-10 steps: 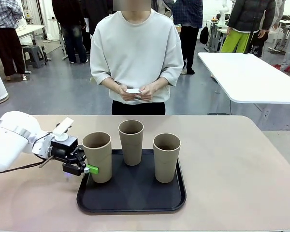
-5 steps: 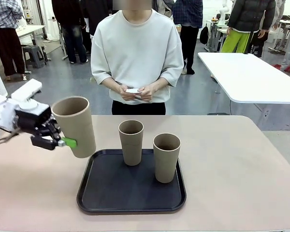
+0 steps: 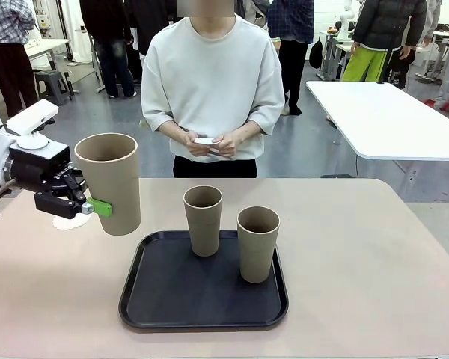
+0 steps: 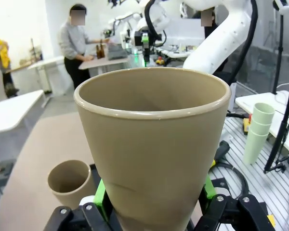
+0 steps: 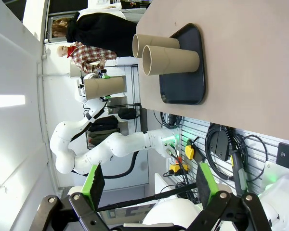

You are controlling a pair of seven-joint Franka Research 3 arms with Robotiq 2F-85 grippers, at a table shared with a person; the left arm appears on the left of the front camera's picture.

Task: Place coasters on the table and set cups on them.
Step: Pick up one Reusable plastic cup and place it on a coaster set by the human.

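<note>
Paper cup (image 3: 108, 183) hangs upright in the air, left of the black tray (image 3: 146, 299) and above the beige table (image 3: 359, 254), with the left gripper (image 3: 105, 209) clenched on its lower wall. 1 white coaster (image 3: 69, 222) lies on the table, partly hidden behind that gripper. 2 other cups (image 3: 203, 221) stand on the tray. The person's hands (image 3: 209, 143) hold something small and white. The right gripper (image 5: 147, 180) stands released, grasping nothing

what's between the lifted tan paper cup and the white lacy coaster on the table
Nothing visible. The tan paper cup, held by the left gripper, hangs over the beige table beside the white lacy coaster, whose visible part is bare; the gripper hides the rest.
</note>
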